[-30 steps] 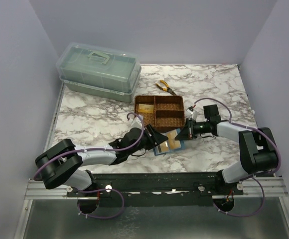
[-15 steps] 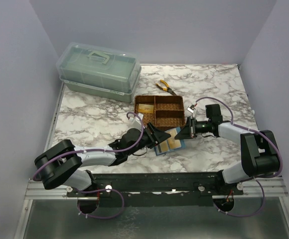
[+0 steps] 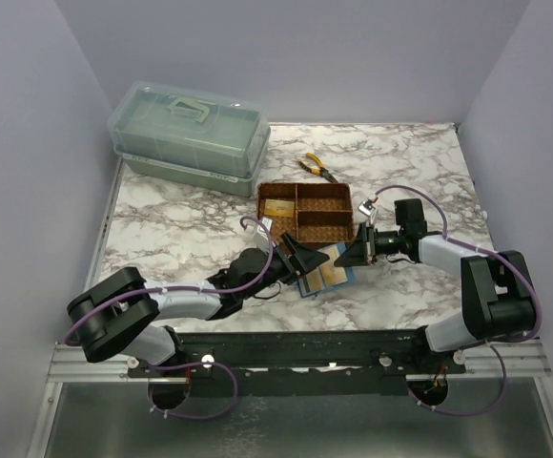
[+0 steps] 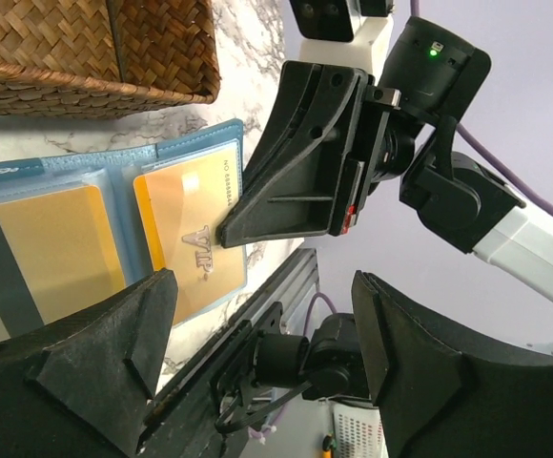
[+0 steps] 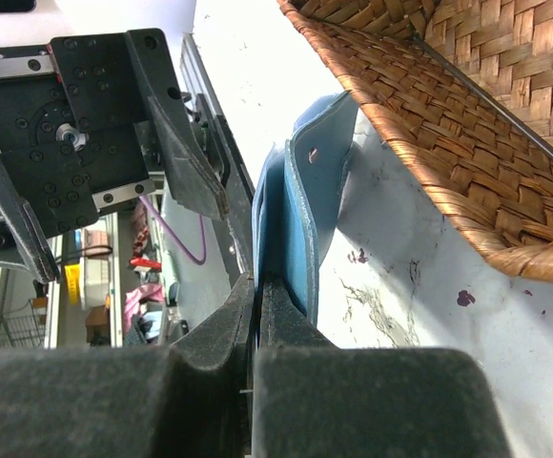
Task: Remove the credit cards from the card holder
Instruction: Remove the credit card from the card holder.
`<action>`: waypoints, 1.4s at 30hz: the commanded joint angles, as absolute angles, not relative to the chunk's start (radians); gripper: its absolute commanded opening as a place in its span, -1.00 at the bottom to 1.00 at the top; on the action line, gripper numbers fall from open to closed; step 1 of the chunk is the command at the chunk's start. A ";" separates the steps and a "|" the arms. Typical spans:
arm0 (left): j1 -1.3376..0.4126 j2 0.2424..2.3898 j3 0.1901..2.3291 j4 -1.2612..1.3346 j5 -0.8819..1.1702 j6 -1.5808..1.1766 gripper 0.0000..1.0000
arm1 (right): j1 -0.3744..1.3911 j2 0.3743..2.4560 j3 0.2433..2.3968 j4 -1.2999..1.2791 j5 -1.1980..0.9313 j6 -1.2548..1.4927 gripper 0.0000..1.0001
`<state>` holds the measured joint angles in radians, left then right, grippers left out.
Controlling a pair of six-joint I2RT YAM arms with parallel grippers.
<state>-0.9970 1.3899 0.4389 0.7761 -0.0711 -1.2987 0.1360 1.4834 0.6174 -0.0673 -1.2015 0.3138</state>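
Card holder (image 4: 193, 143) open, teal-blue, gold credit cards (image 4: 57, 250) inside, right gripper (image 5: 257, 282) pinching it, left gripper (image 4: 262, 286) spread.

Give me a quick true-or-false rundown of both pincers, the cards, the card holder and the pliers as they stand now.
1. The left pincer is open with nothing between its fingers. True.
2. The right pincer is open, hovering over the woven tray. False: it is shut on the edge of the card holder, beside the tray.
3. Yellow credit cards sit in the open card holder's sleeves. True.
4. The pliers lie inside the woven tray. False: they lie on the table behind the tray.
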 commanded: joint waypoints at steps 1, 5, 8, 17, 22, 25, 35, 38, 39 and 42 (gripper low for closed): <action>-1.001 1.431 0.422 0.898 -0.045 -1.320 0.62 | 0.130 1.454 0.600 -0.031 -1.273 0.330 -1.00; -1.002 1.455 0.420 0.923 -0.046 -1.301 0.62 | 0.130 1.453 0.597 -0.024 -1.276 0.333 -1.00; -1.002 1.446 0.405 0.929 -0.064 -1.289 0.63 | 0.130 1.459 0.599 -0.024 -1.279 0.328 -1.00; -1.003 1.393 0.371 0.930 -0.087 -1.267 0.71 | 0.130 1.463 0.600 -0.025 -1.283 0.319 -1.00; -1.003 1.389 0.360 0.929 -0.093 -1.276 0.71 | 0.130 1.455 0.596 -0.022 -1.289 0.320 -1.00; -1.004 1.381 0.357 0.930 -0.105 -1.276 0.71 | 0.130 1.455 0.597 -0.019 -1.294 0.322 -1.00; -1.004 1.385 0.360 0.931 -0.112 -1.288 0.72 | 0.129 1.451 0.597 -0.016 -1.304 0.327 -1.00; -1.002 1.385 0.348 0.931 -0.115 -1.328 0.87 | 0.129 1.452 0.596 -0.014 -1.304 0.327 -1.00; -1.002 1.388 0.344 0.932 -0.113 -1.345 0.92 | 0.129 1.452 0.597 -0.014 -1.304 0.327 -1.00; -1.002 1.393 0.338 0.944 -0.095 -1.360 0.93 | 0.129 1.447 0.597 -0.015 -1.303 0.327 -1.00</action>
<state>-0.9970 1.3991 0.3580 0.8963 -0.0837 -1.3140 0.1356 1.4769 0.6029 -0.0448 -1.2507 0.3214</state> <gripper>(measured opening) 0.961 0.009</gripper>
